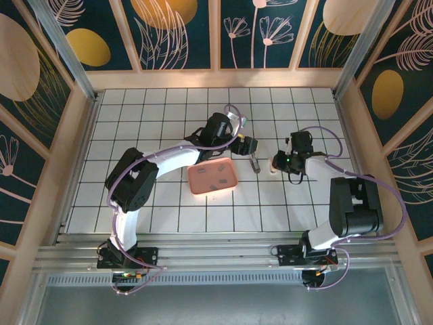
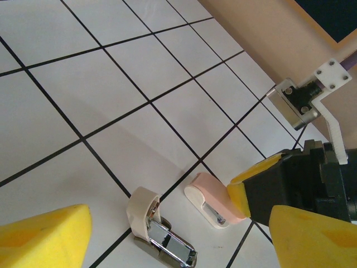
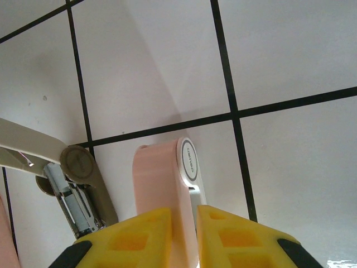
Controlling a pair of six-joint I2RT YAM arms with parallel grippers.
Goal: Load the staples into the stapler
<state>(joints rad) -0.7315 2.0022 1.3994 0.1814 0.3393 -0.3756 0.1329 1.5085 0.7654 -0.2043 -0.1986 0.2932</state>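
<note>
Nearest, in the lower middle of the top view, the pink tray [image 1: 194, 184] holds the staples [image 1: 212, 181], small dark strips lying loose, so I judge the loading not yet done. Just right of the tray the stapler [image 1: 256, 164] lies on the table [image 1: 169, 122]. Its long axis runs roughly up and down that frame. In the right wrist view its beige top is swung away toward the left edge and the chrome channel is exposed, pointing down the frame. I cannot tell whether the channel holds anything. Opening looks done; fetching a strip, seating it and closing remain.

Right of the stapler, the right gripper [image 3: 184, 216] has its fingers clenched on a pink-and-white piece [image 3: 162, 184] that stands on the table; what it is I cannot tell. Farther up, the left gripper [image 1: 249, 146] hangs above the stapler, fingers spread wide and grasping nothing.
</note>
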